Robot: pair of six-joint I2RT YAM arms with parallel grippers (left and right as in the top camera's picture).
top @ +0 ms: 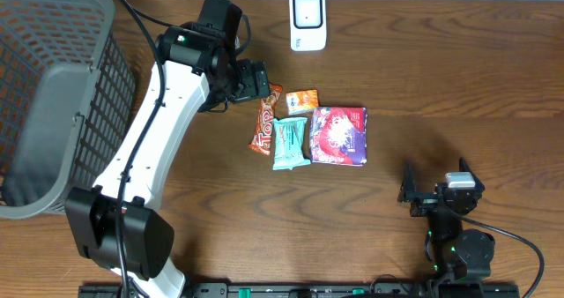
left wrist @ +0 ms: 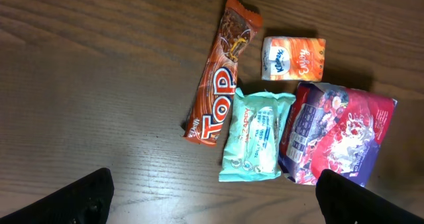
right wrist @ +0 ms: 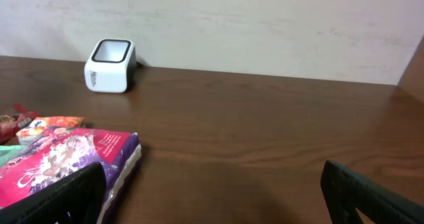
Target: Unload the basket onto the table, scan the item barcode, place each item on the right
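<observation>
Starting leftmost, a dark basket (top: 53, 95) fills the corner. The left gripper (top: 251, 79) hangs wide and empty just beside the orange bar (top: 265, 122), which touches the teal packet (top: 288, 144). The small orange packet (top: 302, 100) and red pouch (top: 338, 135) crowd alongside. The white scanner (top: 307, 20) stands behind them. The right gripper (top: 436, 176) gapes empty, well apart.

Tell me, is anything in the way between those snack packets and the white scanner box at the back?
Nothing visible. Only bare table lies between the snack packets and the scanner. The open left gripper hangs close by the packets, with nothing between them either.
</observation>
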